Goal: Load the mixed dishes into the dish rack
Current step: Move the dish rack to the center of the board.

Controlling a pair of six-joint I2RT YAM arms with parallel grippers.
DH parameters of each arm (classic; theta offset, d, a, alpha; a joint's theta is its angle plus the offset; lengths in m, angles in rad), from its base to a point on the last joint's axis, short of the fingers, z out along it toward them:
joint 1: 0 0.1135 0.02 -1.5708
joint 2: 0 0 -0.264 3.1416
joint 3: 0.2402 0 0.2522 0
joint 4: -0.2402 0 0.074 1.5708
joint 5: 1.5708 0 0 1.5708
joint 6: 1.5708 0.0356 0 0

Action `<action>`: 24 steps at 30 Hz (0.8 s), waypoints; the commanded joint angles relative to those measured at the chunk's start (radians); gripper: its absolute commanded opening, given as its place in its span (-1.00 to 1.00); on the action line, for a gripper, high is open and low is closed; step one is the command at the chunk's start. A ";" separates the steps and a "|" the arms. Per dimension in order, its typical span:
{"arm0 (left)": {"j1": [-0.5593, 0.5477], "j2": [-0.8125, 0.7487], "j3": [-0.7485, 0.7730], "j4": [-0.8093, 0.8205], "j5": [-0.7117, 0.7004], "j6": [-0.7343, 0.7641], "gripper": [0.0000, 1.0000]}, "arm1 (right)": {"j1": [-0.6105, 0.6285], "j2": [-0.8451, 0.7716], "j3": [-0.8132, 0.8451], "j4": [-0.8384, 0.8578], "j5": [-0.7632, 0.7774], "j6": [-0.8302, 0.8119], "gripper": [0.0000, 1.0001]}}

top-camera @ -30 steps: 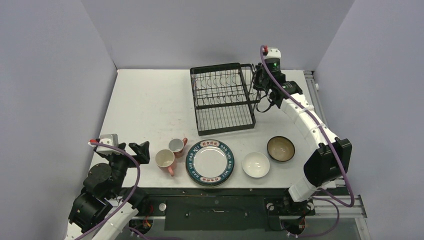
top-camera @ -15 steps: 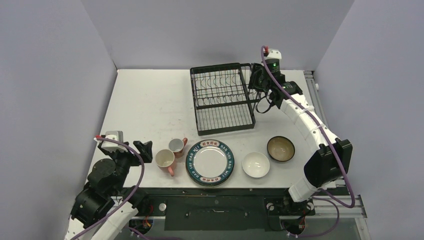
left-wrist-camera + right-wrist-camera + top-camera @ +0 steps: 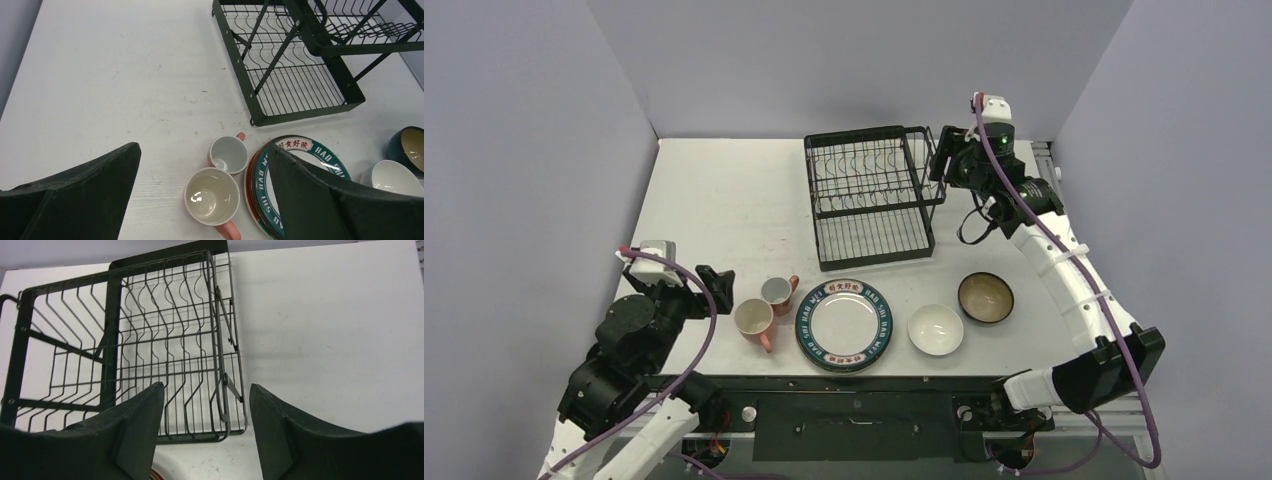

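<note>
The black wire dish rack (image 3: 871, 208) stands just in front of the right gripper (image 3: 943, 158), whose fingers (image 3: 137, 432) are spread apart with nothing between them. Through the gap show the rack's upright plate slots. Every dish lies on the table (image 3: 724, 200) outside the rack, on the near side of it. The plate stack (image 3: 844, 289) – green-rimmed lettered plate on top, a red edge beneath – sits ahead and to the right of the left gripper (image 3: 715, 284). Beyond it are the dark bowl (image 3: 985, 297) and the white bowl (image 3: 936, 329). The left gripper is wide apart and grasps nothing; the two pink mugs (image 3: 216, 186) – upright, touching – stand just ahead of it.
</note>
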 commanded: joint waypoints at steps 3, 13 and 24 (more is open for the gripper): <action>0.003 0.095 0.174 -0.050 0.094 -0.015 0.93 | -0.004 -0.138 -0.082 -0.004 -0.163 0.005 0.19; 0.003 0.281 0.345 -0.203 0.339 -0.078 0.93 | 0.016 -0.302 -0.192 -0.082 -0.277 0.012 0.19; 0.003 0.281 0.291 -0.224 0.552 -0.322 0.93 | 0.125 -0.407 -0.274 -0.241 -0.167 -0.022 0.14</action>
